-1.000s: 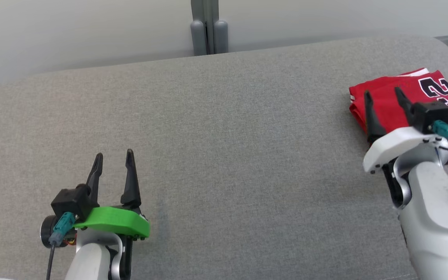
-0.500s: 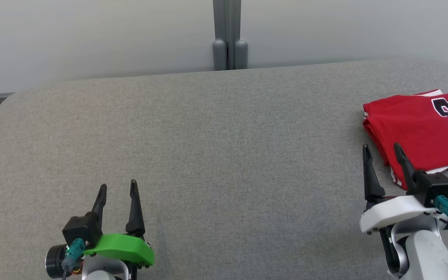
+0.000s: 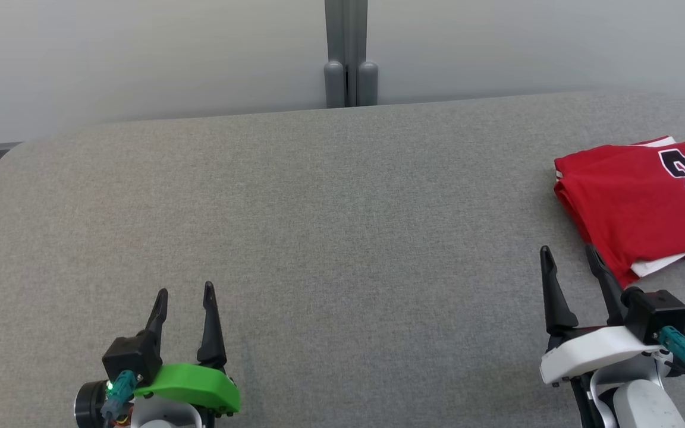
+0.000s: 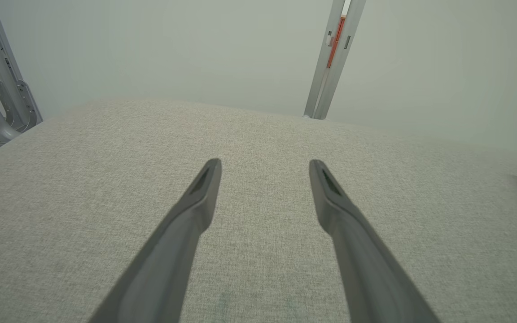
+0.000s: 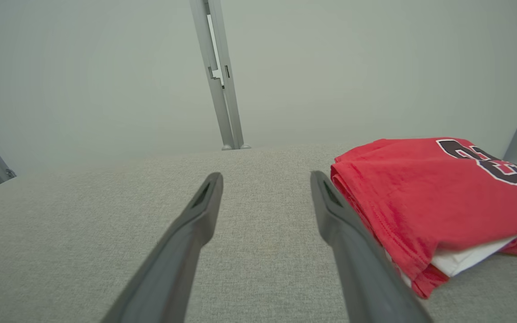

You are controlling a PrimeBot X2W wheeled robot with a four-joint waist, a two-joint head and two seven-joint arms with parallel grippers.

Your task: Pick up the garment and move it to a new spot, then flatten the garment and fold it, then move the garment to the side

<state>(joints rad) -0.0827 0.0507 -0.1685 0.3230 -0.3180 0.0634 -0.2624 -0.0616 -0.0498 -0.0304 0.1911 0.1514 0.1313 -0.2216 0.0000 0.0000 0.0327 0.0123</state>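
Right fingers [image 3: 552, 291] backed off the folded red jersey [image 3: 628, 196], spread apart; left fingers [image 3: 210, 324] apart too, over nubby grey surface [image 3: 342, 238].

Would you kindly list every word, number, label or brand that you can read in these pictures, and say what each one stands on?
"23": black digits edged in white, on the folded red garment; they lie sideways in the head view, and the picture's edge cuts off part of the second digit.
No other word, label or brand can be read.
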